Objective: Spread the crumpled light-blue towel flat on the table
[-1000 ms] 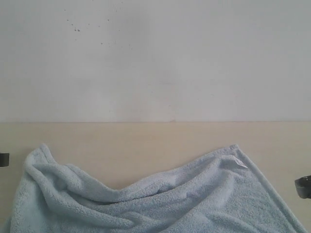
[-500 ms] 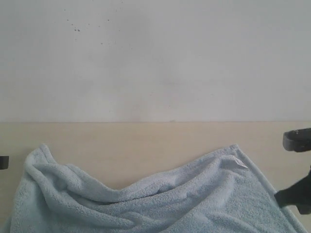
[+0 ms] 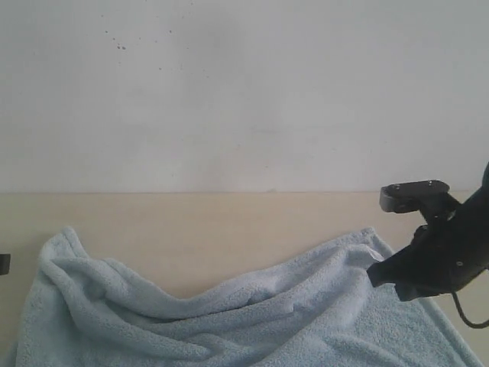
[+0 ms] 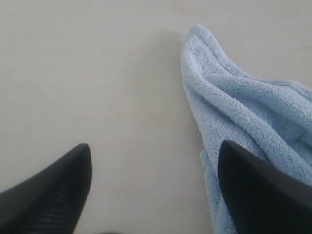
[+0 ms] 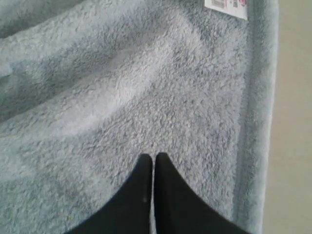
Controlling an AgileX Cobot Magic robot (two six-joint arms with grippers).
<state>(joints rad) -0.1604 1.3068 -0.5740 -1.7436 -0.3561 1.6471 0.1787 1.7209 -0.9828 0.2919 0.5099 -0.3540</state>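
Observation:
The light-blue towel (image 3: 229, 317) lies rumpled across the near part of the beige table (image 3: 229, 218), with deep folds on its left side. My right gripper (image 3: 376, 275) hovers over the towel's far right corner. In the right wrist view its fingers (image 5: 154, 158) are shut together above the fluffy cloth (image 5: 122, 87), holding nothing, with a white tag (image 5: 225, 6) and the hem (image 5: 253, 122) beside them. My left gripper (image 4: 153, 151) is open over bare table, one finger (image 4: 253, 185) above the towel's left edge (image 4: 234, 112). Only a dark sliver of the left gripper (image 3: 4, 264) shows in the exterior view.
A white-grey wall (image 3: 244, 92) with tiny dark specks rises behind the table. Bare table (image 4: 87, 73) stretches beside the towel's left corner, and a strip of table (image 5: 292, 122) runs along the right hem.
My right arm has come in from the right edge and moved left over the towel's far right corner, now covering the tag there. The towel and left gripper have barely shifted.

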